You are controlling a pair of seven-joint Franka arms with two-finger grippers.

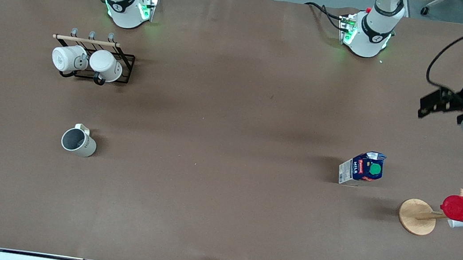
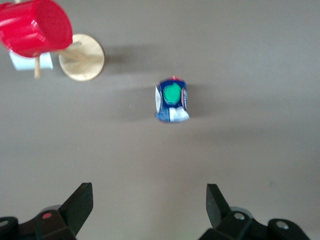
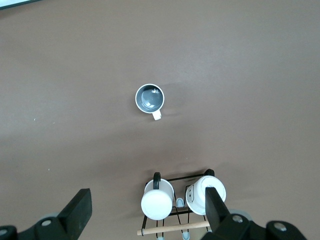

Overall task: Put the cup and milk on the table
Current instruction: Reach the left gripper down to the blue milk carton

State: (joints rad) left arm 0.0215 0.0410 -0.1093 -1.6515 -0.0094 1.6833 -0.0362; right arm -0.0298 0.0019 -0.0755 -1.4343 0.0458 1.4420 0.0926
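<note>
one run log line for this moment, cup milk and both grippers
cup: upright on table | milk: on table | left gripper: open, high above milk | right gripper: open, above mug rack

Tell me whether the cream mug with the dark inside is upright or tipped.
Upright. The cream-white mug with a dark grey inside shows its round open mouth facing straight up at the right wrist camera.

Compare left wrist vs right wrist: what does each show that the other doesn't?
Left wrist only: the milk upright on the table, the red cup on a wooden stand, and the left gripper. Right wrist only: the cup, upright, two white mugs on a black rack, and the right gripper. Shared: brown tabletop, fingers open, holding nothing.
</note>
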